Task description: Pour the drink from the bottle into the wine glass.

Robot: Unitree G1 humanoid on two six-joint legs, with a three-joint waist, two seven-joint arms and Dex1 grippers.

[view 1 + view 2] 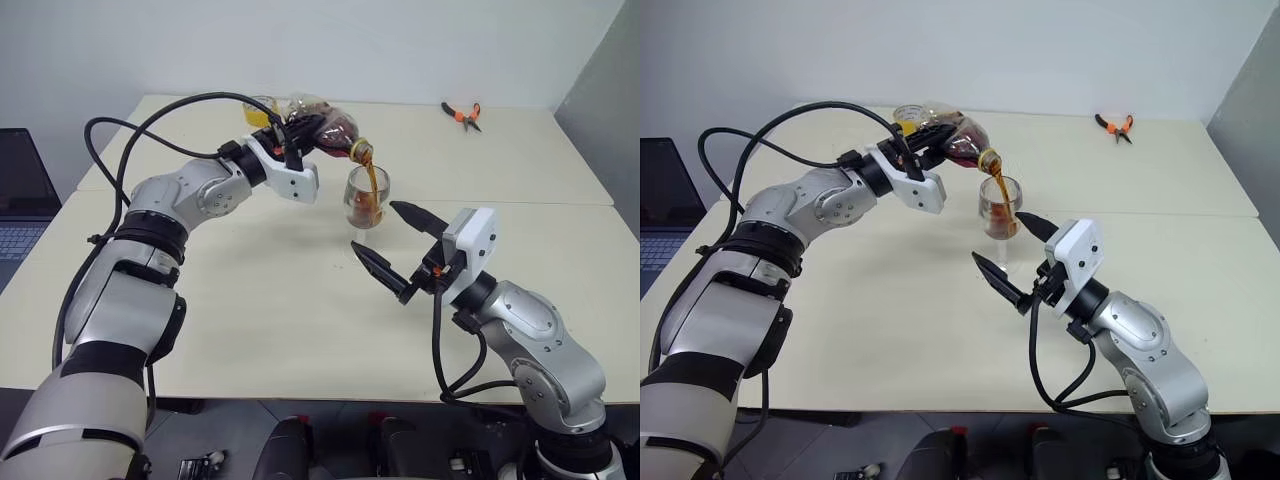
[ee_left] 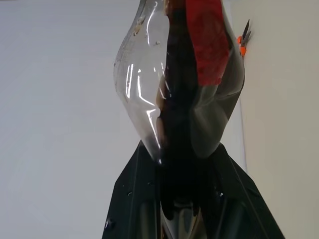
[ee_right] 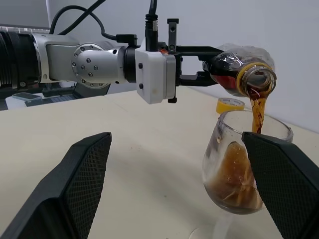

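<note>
I've got the left tool (image 1: 300, 135) clamped on the tipped bottle (image 1: 330, 130), pouring into the wine glass (image 1: 366, 197); right tool (image 1: 393, 245) gapes empty just beside it.

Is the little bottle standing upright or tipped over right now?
Tipped. The bottle, held in the left tool, lies nearly on its side, mouth downward, and the drink streams into the wine glass below.

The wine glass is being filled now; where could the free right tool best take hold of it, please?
Probably the thin stem under the bowl of the wine glass, approached from the robot's side, where the open right tool waits; the bottle and falling drink occupy the space above the rim.
</note>
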